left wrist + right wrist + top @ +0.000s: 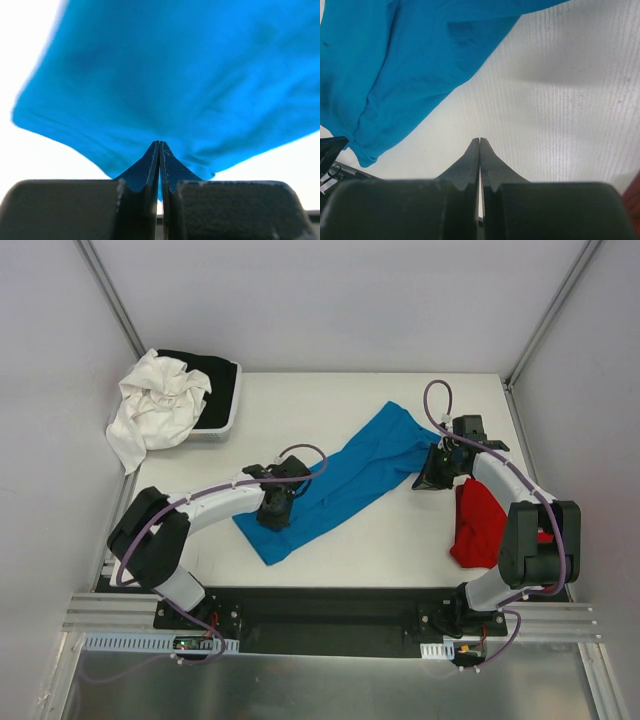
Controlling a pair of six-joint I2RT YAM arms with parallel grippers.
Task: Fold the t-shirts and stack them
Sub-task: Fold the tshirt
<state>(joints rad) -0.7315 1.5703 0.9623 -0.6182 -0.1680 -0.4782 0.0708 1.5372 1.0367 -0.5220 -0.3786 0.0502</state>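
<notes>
Across the middle of the counter we find the turquoise t-shirt lying on a diagonal, one end toward the near left and the other toward the far right.

Left end effector sits over the near-left end of the shirt. Its jaws are pressed together, blue fabric gathers toward the tips, and a sliver of blue shows between them, so we read it as pinching the shirt.

Right end effector is beside the shirt's far-right end, with its tips over bare counter just clear of the blue cloth. Its jaws are closed tight on nothing.

Red t-shirt lies crumpled at the near right, partly under the right arm and apart from the turquoise one.

Far left corner: we note a white bin holding a white garment, which spills over its side, and a black garment.
</notes>
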